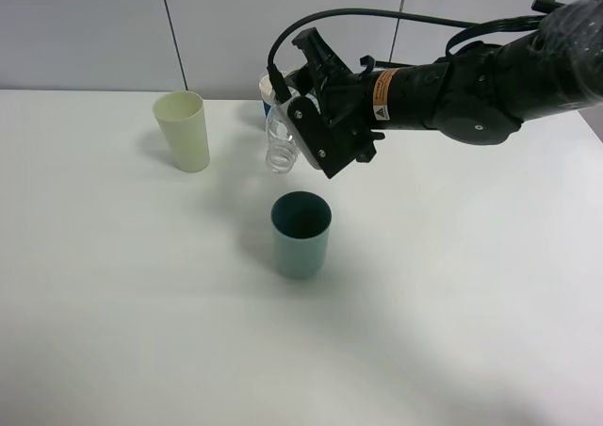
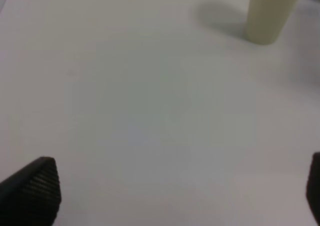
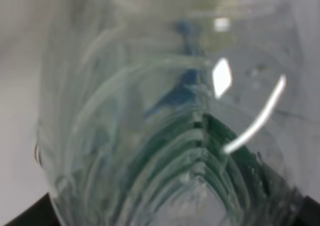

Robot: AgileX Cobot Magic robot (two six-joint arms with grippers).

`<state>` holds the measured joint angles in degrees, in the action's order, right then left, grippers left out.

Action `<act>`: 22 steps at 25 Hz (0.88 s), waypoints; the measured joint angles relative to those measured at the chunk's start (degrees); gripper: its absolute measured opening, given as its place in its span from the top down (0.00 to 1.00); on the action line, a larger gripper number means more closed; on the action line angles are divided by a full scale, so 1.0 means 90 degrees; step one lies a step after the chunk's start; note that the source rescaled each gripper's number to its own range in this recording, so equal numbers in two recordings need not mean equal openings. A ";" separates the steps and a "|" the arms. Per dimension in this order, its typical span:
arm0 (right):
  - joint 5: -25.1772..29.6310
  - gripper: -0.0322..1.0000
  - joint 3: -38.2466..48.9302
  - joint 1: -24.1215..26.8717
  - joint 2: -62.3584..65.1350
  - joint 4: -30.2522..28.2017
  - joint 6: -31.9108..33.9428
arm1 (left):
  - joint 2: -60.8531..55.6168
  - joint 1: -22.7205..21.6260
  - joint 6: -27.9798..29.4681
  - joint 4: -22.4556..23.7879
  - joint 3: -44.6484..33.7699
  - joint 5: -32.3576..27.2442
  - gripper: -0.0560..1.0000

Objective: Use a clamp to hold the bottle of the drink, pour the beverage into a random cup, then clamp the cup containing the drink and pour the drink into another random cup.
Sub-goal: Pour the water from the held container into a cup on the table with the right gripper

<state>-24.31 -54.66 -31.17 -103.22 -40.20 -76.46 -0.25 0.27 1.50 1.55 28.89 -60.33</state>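
My right gripper (image 1: 300, 132) is shut on the bottle (image 1: 280, 143), a clear ribbed bottle held roughly upright just behind the teal cup (image 1: 301, 234). Seen from the right wrist, the bottle (image 3: 165, 126) fills the picture, and I cannot make out the beverage in it. The teal cup stands upright mid-table; its dark inside does not show whether liquid is in it. The pale yellow-green cup (image 1: 183, 130) stands at the back left, also seen as the cup (image 2: 270, 13) from the left wrist. My left gripper (image 2: 172, 191) is open over bare table, out of the high view.
A white paper cup with a blue sleeve (image 1: 267, 93) stands right behind the bottle, mostly hidden by it and the gripper. The white table (image 1: 452, 313) ends at a grey wall behind.
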 joint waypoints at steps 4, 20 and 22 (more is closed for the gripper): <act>-0.0084 0.93 0.0000 0.0000 0.0000 0.0000 -0.0021 | 0.0000 0.0000 0.0000 0.0000 0.0000 0.0000 0.00; -0.0084 0.93 0.0000 0.0000 0.0000 0.0000 -0.0431 | 0.0000 0.0000 0.0000 0.0000 0.0000 0.0000 0.00; -0.0090 0.93 0.0000 0.0000 0.0000 0.0000 -0.0559 | 0.0000 0.0000 0.0000 0.0000 0.0000 0.0000 0.00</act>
<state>-25.11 -54.66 -31.17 -103.22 -40.20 -81.49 -0.25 0.27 1.50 1.55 28.89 -60.33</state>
